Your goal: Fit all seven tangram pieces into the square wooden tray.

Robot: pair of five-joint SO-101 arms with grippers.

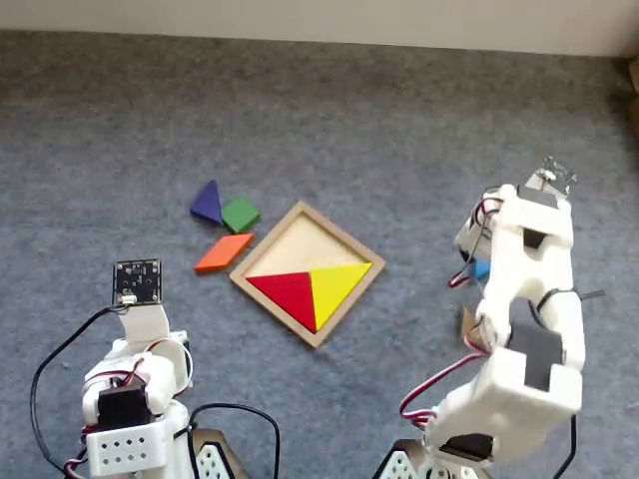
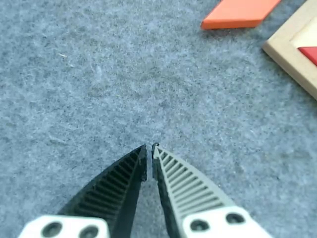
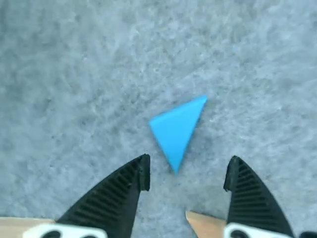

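Our right gripper (image 3: 188,163) stands wide open and holds nothing; a light blue triangle (image 3: 176,130) lies flat on the grey carpet (image 3: 74,59) with its sharpest corner pointing into the gap between the two fingers. Our left gripper (image 2: 149,148) is closed to a hairline slit, empty, over bare carpet.

We see the square wooden tray (image 1: 266,240) near the middle of the high view, turned so that its corners point like a diamond. Two large pieces lie in it, a red triangle (image 1: 288,291) and a yellow triangle (image 1: 337,282), touching along one edge and filling the half nearer the arms; the far half is bare wood.

Just beside the tray's left edge lies an orange parallelogram (image 1: 224,252), close to the rim, though we cannot tell whether it touches. Beyond it sit a green square (image 1: 240,214) and a dark blue triangle (image 1: 208,203), side by side. The light blue triangle shows on the tray's other side, partly hidden by the right arm (image 1: 524,299). A tan piece (image 1: 467,325) lies near it, also half covered. The left arm (image 1: 135,389) sits back from the orange parallelogram.
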